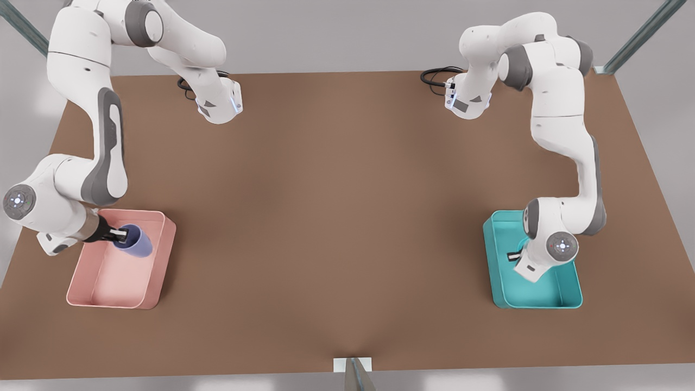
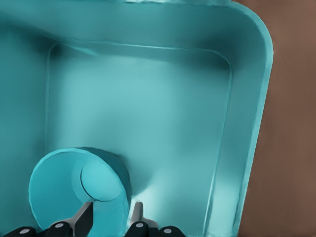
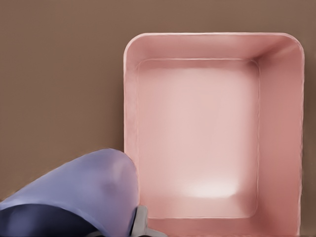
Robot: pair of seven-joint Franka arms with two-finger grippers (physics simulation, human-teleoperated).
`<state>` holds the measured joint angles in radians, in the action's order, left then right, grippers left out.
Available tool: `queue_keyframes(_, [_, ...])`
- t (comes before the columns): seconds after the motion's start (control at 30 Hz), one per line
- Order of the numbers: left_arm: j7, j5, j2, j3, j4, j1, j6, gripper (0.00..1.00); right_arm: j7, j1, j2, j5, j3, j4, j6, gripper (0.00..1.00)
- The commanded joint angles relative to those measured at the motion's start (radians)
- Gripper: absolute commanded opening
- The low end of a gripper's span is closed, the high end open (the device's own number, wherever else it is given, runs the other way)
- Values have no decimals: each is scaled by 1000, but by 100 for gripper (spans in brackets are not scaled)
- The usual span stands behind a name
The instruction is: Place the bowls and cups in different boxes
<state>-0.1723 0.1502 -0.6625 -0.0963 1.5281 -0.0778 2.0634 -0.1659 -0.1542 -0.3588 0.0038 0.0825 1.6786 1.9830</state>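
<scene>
1. Brown tabletop carries everything; taken as the landmark, the pink tray sits near its edge at the front view's left and the teal tray near the opposite edge, well apart, probably so each arm serves its own tray without crossing.

2. Right gripper hangs over the pink tray, fingers clamped on the rim of the lavender cup. Right wrist view: one finger lies against the outside of the cup wall, with the pink tray below.

3. Cup is tilted, mouth toward the gripper, base pointing across the tray; whether it touches the tray floor I cannot tell. A rim pinch suits a thin-walled handleless cup.

4. Left gripper is down inside the teal tray, mostly hidden behind its own wrist.

5. Left wrist view: teal bowl stands upright on the teal tray floor, its wall between the two spread fingers. Left gripper thus open around the bowl's wall.

6. Judgement: both items are over the correct separate trays; letting go of the cup and lifting clear is what remains. The tilted cup may roll on release.
</scene>
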Motion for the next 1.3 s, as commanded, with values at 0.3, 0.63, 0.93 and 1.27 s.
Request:
queue_keyframes(0.3, [1, -64, 391, 93, -230, -155, -770, 100, -451, -41, -218, -22, 23, -76, 48, 21])
queue_keyframes(0.63, [-6, -66, 366, 107, -260, -152, -757, 100, -446, -42, -266, -18, 23, -76, 56, 100])
queue_keyframes(0.93, [-1, -63, 362, 106, -260, -149, -740, 100, -406, 30, -26, -19, 3, -80, -234, 100])
queue_keyframes(1.27, [-1, -60, 359, 107, -256, -148, -729, 100, 83, 266, 83, -45, 2, -433, -704, 100])
